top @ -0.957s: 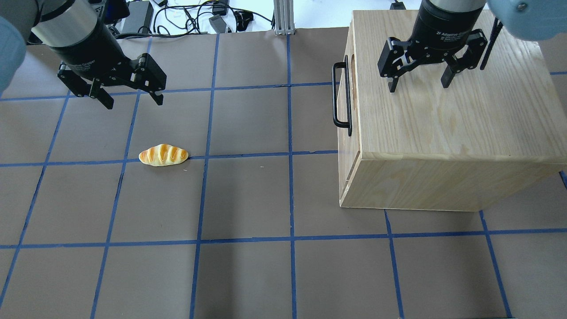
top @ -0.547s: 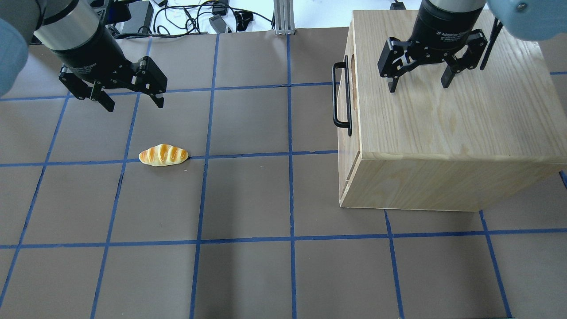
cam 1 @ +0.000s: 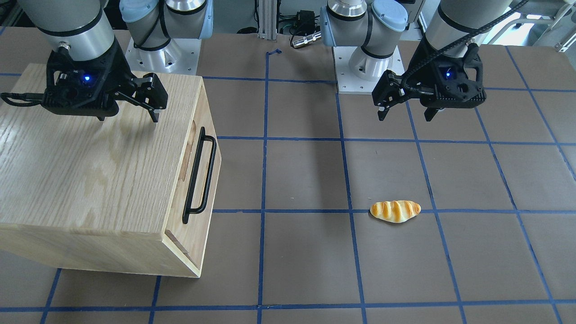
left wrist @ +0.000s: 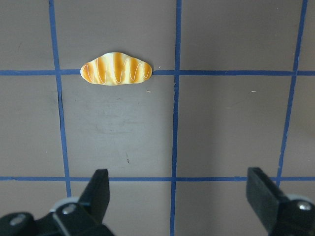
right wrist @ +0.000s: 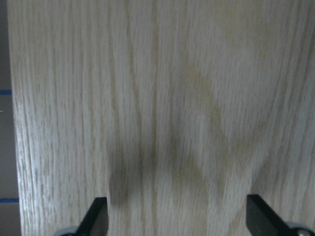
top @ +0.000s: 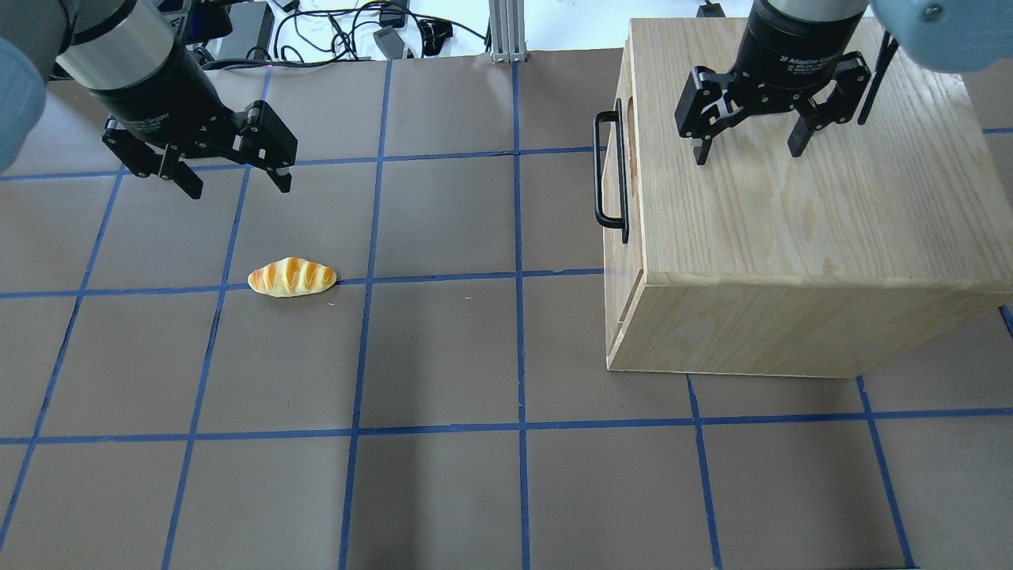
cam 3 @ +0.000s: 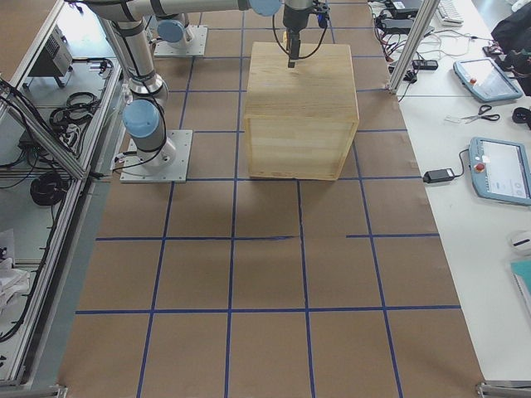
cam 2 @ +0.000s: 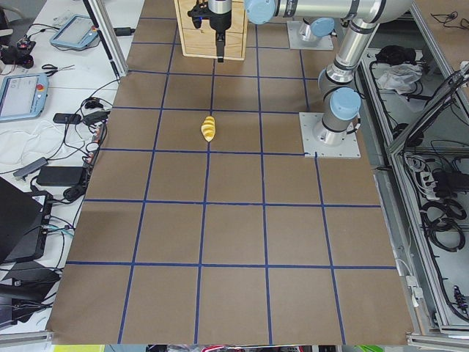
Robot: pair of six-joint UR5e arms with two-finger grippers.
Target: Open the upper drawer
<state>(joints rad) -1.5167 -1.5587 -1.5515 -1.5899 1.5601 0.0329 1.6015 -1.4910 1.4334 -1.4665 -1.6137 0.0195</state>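
The upper drawer point(top: 612, 170) sits shut, flush in the oak cabinet point(top: 791, 206), with its long black bar handle point(top: 597, 170) facing the table's middle. The handle point(cam 1: 193, 180) and the oval slot point(cam 1: 191, 135) also show in the front view. My right gripper point(top: 748, 154) hangs open and empty just above the cabinet's top, behind the handle; its wrist view shows the wood grain point(right wrist: 162, 98) and a strip of the mat. My left gripper point(top: 239, 187) is open and empty above the table, far to the left of the cabinet.
A toy bread roll point(top: 292, 278) lies on the brown mat in front of my left gripper; it also shows in the left wrist view point(left wrist: 116, 73). Cables and power supplies point(top: 340, 32) lie beyond the mat's far edge.
My left gripper has stayed still above the mat. The right gripper, the cabinet and the bread roll have not moved.
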